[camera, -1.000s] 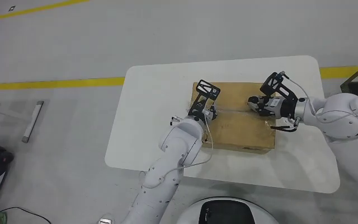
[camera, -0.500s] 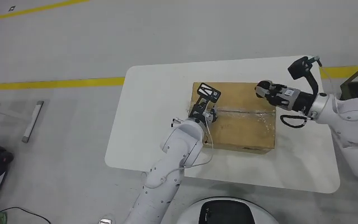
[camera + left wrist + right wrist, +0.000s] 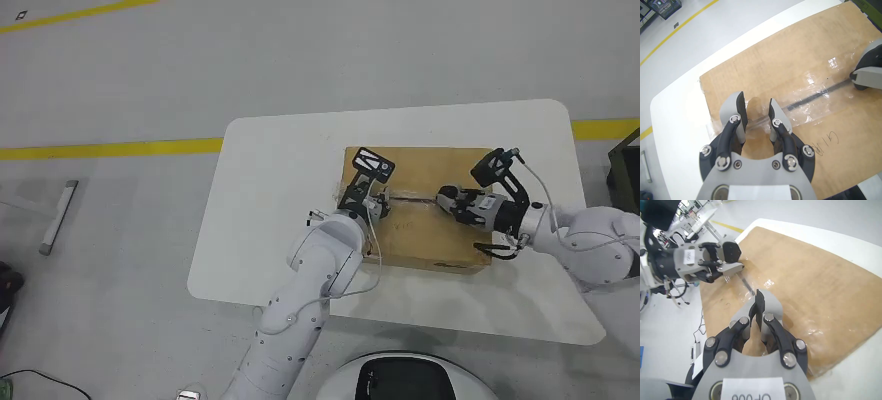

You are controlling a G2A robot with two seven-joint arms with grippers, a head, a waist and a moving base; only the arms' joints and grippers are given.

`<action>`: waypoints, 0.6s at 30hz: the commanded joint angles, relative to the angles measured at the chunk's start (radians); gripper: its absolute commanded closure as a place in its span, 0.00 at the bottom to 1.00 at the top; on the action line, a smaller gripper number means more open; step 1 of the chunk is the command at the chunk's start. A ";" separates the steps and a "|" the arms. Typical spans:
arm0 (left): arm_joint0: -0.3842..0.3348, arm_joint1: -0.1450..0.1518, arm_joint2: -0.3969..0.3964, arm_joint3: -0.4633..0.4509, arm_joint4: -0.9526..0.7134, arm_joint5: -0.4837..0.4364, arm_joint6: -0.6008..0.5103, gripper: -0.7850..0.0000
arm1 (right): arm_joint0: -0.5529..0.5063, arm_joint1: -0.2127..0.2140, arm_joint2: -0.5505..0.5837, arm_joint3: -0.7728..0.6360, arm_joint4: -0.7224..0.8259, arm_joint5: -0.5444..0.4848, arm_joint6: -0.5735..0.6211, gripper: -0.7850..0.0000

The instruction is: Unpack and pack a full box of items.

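White table: taped box, contents hidden. L end effector released; R end effector clenched.

Matt brown cardboard box sealed with glossy, crinkled clear tape, on a smooth white table.

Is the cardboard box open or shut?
Shut: the box top lies flat with clear tape over the centre seam, though a dark slit runs along it.
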 commanded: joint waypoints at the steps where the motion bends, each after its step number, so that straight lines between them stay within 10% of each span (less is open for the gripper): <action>1: 0.001 0.000 -0.003 -0.002 0.001 -0.002 -0.001 0.66 | 0.003 -0.002 -0.012 0.010 -0.036 -0.001 -0.008 1.00; 18: 0.026 0.004 -0.041 -0.071 -0.004 -0.007 -0.014 0.64 | -0.058 -0.001 0.038 -0.034 -0.104 0.004 -0.091 1.00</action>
